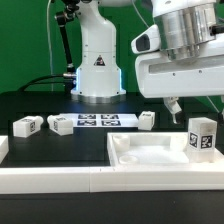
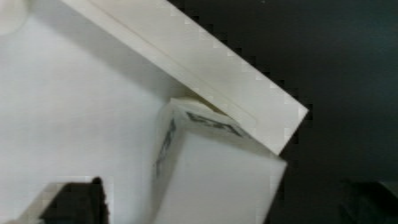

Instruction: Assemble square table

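**Exterior view:** square slab (image 1: 150, 152) seen rim-up at front. Upright leg (image 1: 201, 137) stood in its corner at exterior view's right. Loose legs (image 1: 27, 125) left on table behind. Gripper (image 1: 177, 104) hung above slab, near upright leg.

**Wrist view:** upright leg (image 2: 222, 170) seen between fingers (image 2: 68, 200). Jaws spread, gaps either side, nothing pinched.

**Step judged:** first leg being fitted; seating cannot be told.

**Next move:** leg to be regripped squarely and twisted home, kept vertical.
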{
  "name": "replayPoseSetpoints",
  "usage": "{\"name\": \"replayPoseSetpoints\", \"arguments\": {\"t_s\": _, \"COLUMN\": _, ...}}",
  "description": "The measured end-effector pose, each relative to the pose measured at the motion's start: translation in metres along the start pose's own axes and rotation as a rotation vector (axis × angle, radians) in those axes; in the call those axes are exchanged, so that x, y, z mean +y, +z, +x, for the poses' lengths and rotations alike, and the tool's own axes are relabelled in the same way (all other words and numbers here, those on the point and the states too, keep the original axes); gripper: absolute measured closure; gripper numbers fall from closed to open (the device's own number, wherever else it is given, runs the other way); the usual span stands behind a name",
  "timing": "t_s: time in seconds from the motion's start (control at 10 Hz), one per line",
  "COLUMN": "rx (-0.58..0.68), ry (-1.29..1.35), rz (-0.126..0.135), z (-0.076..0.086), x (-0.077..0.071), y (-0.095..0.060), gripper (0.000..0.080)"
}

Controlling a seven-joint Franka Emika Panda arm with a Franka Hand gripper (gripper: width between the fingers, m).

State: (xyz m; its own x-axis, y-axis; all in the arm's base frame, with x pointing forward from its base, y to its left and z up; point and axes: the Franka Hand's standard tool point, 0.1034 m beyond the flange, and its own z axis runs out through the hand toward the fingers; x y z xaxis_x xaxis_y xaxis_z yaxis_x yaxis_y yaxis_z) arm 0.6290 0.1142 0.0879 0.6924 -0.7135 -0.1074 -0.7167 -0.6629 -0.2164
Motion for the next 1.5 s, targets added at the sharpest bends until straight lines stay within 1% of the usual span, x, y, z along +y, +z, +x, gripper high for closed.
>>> {"name": "replayPoseSetpoints", "arguments": {"t_s": 0.1, "rx": -0.015, "ry": -0.152, "rz": -0.060, "z": -0.003, "x": 0.003, "y": -0.001, "gripper": 0.0150}}
{"name": "replayPoseSetpoints", "arguments": {"t_s": 0.2, "rx": -0.004, "ry": -0.283, "rz": -0.089, "z": -0.003, "x": 0.001, "y": -0.002, "gripper": 0.0150}}
{"name": "replayPoseSetpoints", "arguments": {"t_s": 0.4, "rx": -0.006, "ry": -0.448, "rz": -0.120, "z": -0.007, "x": 0.000, "y": 0.000, "gripper": 0.0150}}
{"name": "replayPoseSetpoints", "arguments": {"t_s": 0.5, "rx": -0.006, "ry": -0.538, "rz": -0.130, "z": -0.008, "x": -0.001, "y": 0.001, "gripper": 0.0150}}
{"name": "replayPoseSetpoints", "arguments": {"t_s": 0.7, "rx": -0.015, "ry": -0.661, "rz": -0.133, "z": -0.007, "x": -0.001, "y": 0.004, "gripper": 0.0150}}
{"name": "replayPoseSetpoints", "arguments": {"t_s": 0.8, "rx": -0.024, "ry": -0.772, "rz": -0.135, "z": -0.005, "x": 0.001, "y": 0.005, "gripper": 0.0150}}
{"name": "replayPoseSetpoints", "arguments": {"t_s": 0.9, "rx": -0.032, "ry": -0.825, "rz": -0.137, "z": -0.005, "x": 0.003, "y": 0.007, "gripper": 0.0150}}
{"name": "replayPoseSetpoints", "arguments": {"t_s": 1.0, "rx": -0.046, "ry": -0.906, "rz": -0.148, "z": -0.006, "x": 0.004, "y": 0.012, "gripper": 0.0150}}
{"name": "replayPoseSetpoints", "arguments": {"t_s": 1.1, "rx": -0.063, "ry": -0.908, "rz": -0.153, "z": -0.007, "x": 0.002, "y": 0.014, "gripper": 0.0150}}
{"name": "replayPoseSetpoints", "arguments": {"t_s": 1.3, "rx": -0.063, "ry": -0.906, "rz": -0.152, "z": -0.006, "x": 0.001, "y": 0.013, "gripper": 0.0150}}
{"name": "replayPoseSetpoints", "arguments": {"t_s": 1.4, "rx": -0.064, "ry": -0.906, "rz": -0.152, "z": -0.005, "x": 0.001, "y": 0.013, "gripper": 0.0263}}
{"name": "replayPoseSetpoints", "arguments": {"t_s": 1.5, "rx": -0.063, "ry": -0.906, "rz": -0.152, "z": -0.005, "x": 0.001, "y": 0.013, "gripper": 0.0436}}
